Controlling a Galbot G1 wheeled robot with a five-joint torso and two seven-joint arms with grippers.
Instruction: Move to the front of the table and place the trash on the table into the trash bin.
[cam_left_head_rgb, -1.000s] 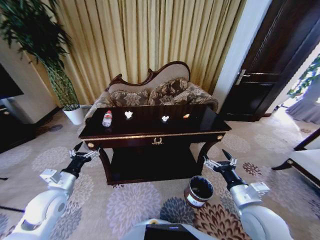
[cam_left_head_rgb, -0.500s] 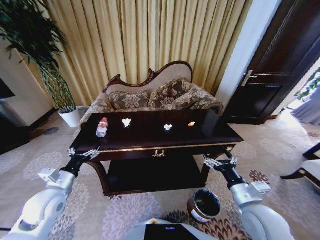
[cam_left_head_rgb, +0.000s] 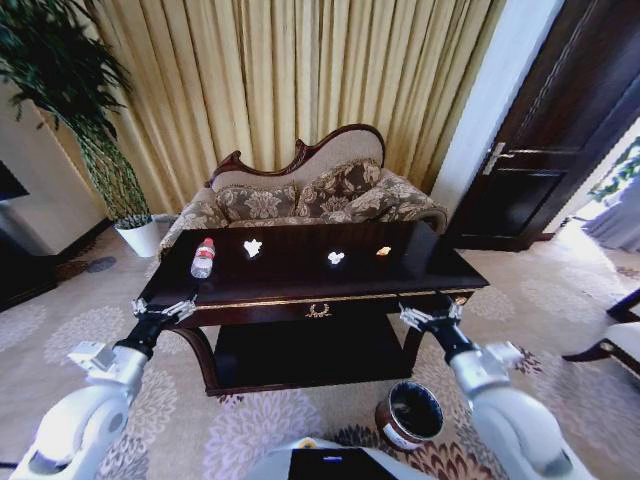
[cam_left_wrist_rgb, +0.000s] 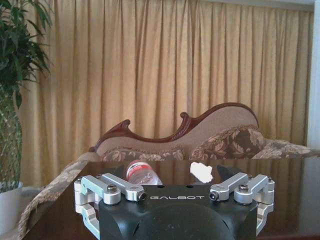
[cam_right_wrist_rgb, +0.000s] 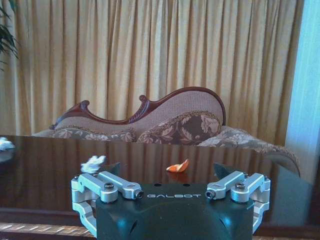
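Both grippers spread, empty: left gripper (cam_left_head_rgb: 163, 309) and right gripper (cam_left_head_rgb: 430, 315) held at table (cam_left_head_rgb: 300, 290) front edge. Water bottle (cam_left_head_rgb: 203, 257) lying ahead of left gripper, orange scrap (cam_left_head_rgb: 383, 251) beyond right. Trash bin (cam_left_head_rgb: 410, 413) on floor below right gripper. Risk noted: bottle rolled off glossy top if nudged; bin struck by base.

One water bottle (cam_left_head_rgb: 203, 257), two paper wads (cam_left_head_rgb: 253, 247) (both white), one orange piece (cam_left_head_rgb: 383, 251), one trash bin (cam_left_head_rgb: 409, 414).

The table (cam_left_head_rgb: 300, 290) stands in front of a sofa (cam_left_head_rgb: 310, 195). On it, from left to right, lie a bottle (cam_left_head_rgb: 203, 257), two paper wads (cam_left_head_rgb: 252, 247) (cam_left_head_rgb: 336, 257) and a small scrap (cam_left_head_rgb: 383, 251). The bin (cam_left_head_rgb: 410, 413) sits on the floor before the table's right end. A potted plant (cam_left_head_rgb: 135, 225) stands left of the sofa.
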